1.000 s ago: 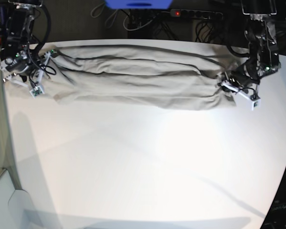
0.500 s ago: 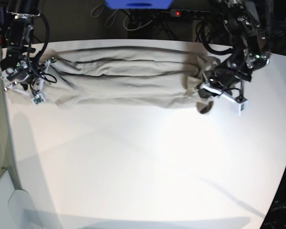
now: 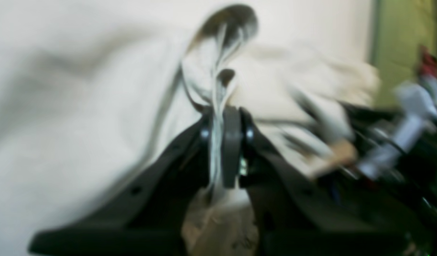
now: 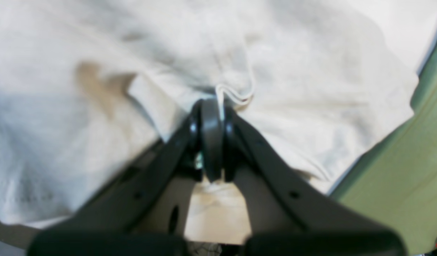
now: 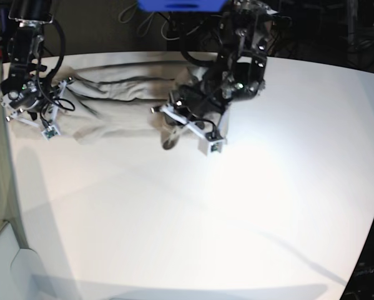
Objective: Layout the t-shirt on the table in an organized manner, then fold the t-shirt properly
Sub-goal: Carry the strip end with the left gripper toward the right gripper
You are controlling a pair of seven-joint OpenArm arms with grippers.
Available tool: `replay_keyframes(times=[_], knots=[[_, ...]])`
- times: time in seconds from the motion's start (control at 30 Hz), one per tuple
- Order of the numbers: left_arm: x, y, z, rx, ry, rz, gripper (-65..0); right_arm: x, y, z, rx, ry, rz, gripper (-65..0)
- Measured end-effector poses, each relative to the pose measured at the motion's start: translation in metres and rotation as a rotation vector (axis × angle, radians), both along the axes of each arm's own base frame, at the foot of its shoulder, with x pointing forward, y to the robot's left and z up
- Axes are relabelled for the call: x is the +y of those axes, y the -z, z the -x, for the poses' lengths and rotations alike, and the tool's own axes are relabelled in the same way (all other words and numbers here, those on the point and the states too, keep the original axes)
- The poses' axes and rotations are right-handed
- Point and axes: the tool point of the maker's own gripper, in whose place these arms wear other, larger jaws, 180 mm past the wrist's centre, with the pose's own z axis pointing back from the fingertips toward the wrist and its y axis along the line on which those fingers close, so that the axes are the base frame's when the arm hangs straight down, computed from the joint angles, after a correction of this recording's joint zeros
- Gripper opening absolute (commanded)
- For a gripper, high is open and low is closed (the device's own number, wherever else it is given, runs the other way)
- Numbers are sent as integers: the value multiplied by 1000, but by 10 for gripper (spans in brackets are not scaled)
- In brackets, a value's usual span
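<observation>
The light grey-beige t-shirt (image 5: 115,94) lies bunched along the far left of the white table (image 5: 236,219). My left gripper (image 5: 167,114) is shut on the shirt's doubled-over end, holding it above the middle of the back edge, with a flap of cloth hanging below it. The left wrist view, blurred, shows thin fabric layers pinched in my left gripper (image 3: 224,117). My right gripper (image 5: 63,86) is shut on the shirt's other end at the far left. In the right wrist view my right gripper (image 4: 211,106) clamps a hem edge, and the t-shirt (image 4: 293,71) spreads beyond it.
A blue object (image 5: 180,5) and dark cables sit behind the table's back edge. A green surface (image 4: 400,177) runs beside the table's left edge, close to my right gripper. A pale rounded object (image 5: 24,269) stands at the front left corner.
My left arm has swept from the table's right end to the middle, carrying the shirt's end over the rest of the cloth. My right arm has stayed almost in place.
</observation>
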Motion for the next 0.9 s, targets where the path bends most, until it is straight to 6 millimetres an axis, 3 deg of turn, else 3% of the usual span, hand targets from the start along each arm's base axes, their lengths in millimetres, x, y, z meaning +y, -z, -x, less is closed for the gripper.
replay_keyframes(times=[0.17, 0.37, 0.53, 0.7, 0.9], knots=[[-2, 25, -5, 53, 1, -3, -650, -1, 1, 0, 5, 2, 4, -650], [-36, 24, -28, 7, 110, -33, -650, 3, 1, -4, 9, -19, 14, -650], [-66, 25, -11, 37, 172, -4, -650, 4, 1, -5, 4, -16, 9, -650], [-70, 17, -15, 12, 177, 4, -650, 4, 1, -5, 3, -16, 9, -650], [-87, 16, -1, 7, 252, -4, -650, 4, 1, -6, 3, -16, 9, -650]])
